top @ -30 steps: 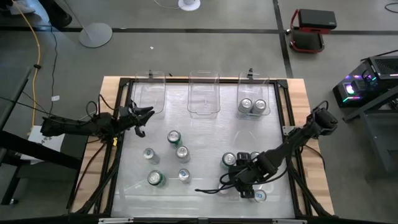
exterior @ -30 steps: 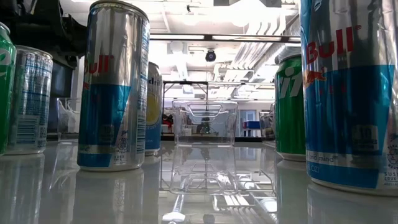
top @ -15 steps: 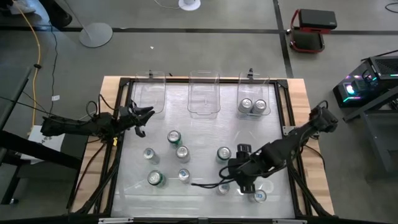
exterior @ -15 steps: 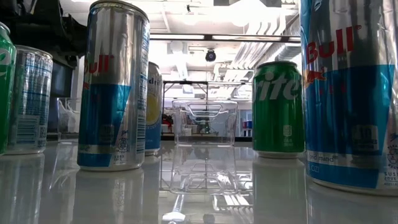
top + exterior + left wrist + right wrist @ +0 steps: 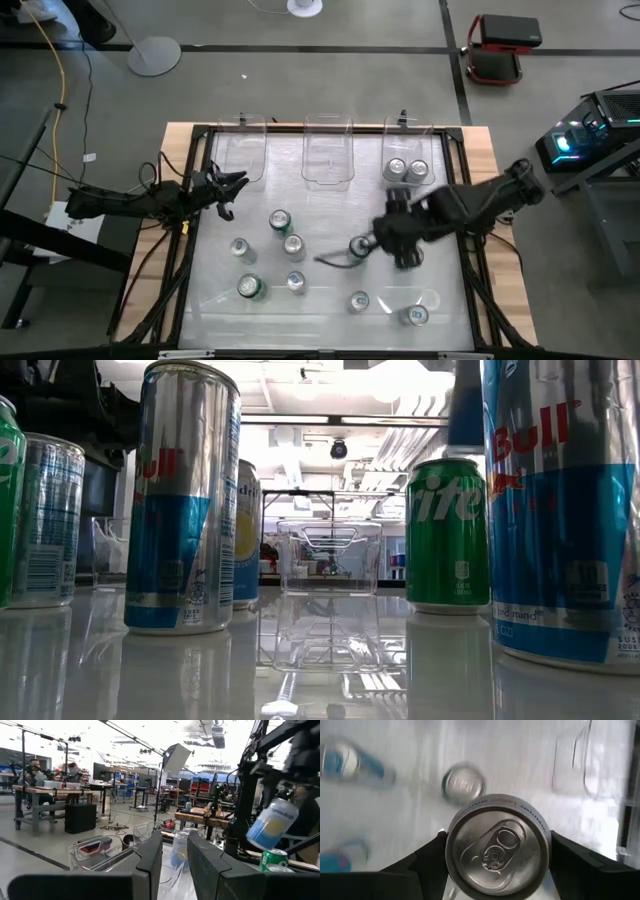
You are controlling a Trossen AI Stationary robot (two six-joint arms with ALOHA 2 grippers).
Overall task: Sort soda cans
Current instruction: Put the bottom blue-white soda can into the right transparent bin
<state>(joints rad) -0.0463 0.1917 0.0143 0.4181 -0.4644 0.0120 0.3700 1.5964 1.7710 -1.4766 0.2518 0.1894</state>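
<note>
Several soda cans stand upright on the glossy table: green-topped ones and silver or blue ones. Two more cans sit in the far right clear bin. My right gripper hovers right of centre, shut on a pale can with blue and yellow print. My left gripper waits open by the table's left edge, touching nothing. My right gripper pinches the pale can by its side wall just under the top rim, one finger on each side. It comes from above, pointing down. The can is lifted clear of the table and hangs tilted.
Three clear bins line the far edge: left, middle and right. A black frame runs round the table. In the low view a green can and tall silver-blue cans stand in front of the middle bin.
My right gripper has risen from the near right corner and moved toward the far edge, carrying the pale can up off the table. Early in that second the green can right of centre slid a little toward the table's left.
</note>
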